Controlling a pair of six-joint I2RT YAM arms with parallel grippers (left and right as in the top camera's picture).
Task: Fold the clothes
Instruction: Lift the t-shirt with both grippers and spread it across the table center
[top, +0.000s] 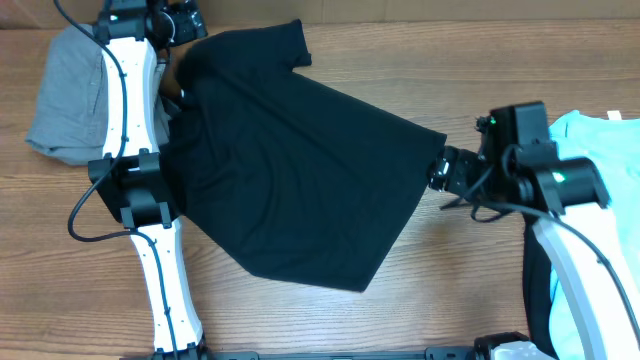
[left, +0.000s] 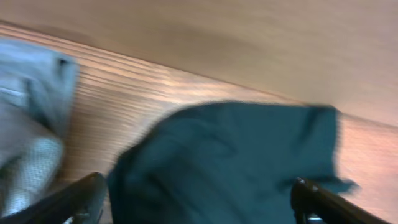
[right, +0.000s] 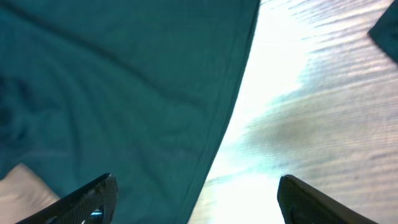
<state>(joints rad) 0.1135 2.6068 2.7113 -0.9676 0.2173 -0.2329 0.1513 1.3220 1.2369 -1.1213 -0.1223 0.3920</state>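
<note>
While the black T-shirt (top: 300, 170) lies spread out, somewhat askew, across the middle of the bench (top: 470, 60), the left end effector (left: 199, 208) hangs released above its far corner by a sleeve, fingers wide apart. A grey garment (top: 65, 95) lies just beside that corner. The right end effector (right: 196, 202), also spread wide and gripping nothing, sits over the shirt's right edge. A light blue garment (top: 600, 135) lies at the bench's right end.
</note>
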